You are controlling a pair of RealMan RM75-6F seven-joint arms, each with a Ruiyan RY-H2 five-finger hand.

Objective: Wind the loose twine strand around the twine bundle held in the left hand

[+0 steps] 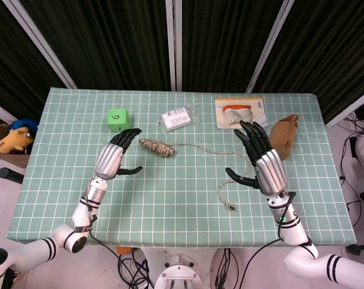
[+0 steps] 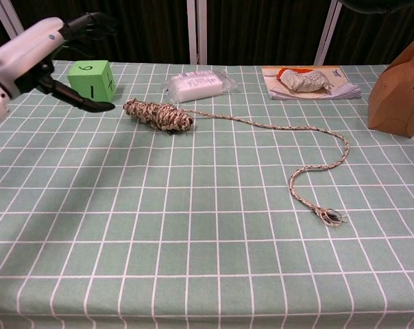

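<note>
The twine bundle lies on the green checked table, a mottled brown and white roll. Its loose strand trails right, then curves down to a frayed end. My left hand hovers just left of the bundle, fingers spread, holding nothing. My right hand stands over the strand's bend, fingers apart and empty; the chest view shows only a dark bit of it.
A green numbered cube sits behind the left hand. A white packet, a flat printed pack and a brown paper bag line the back.
</note>
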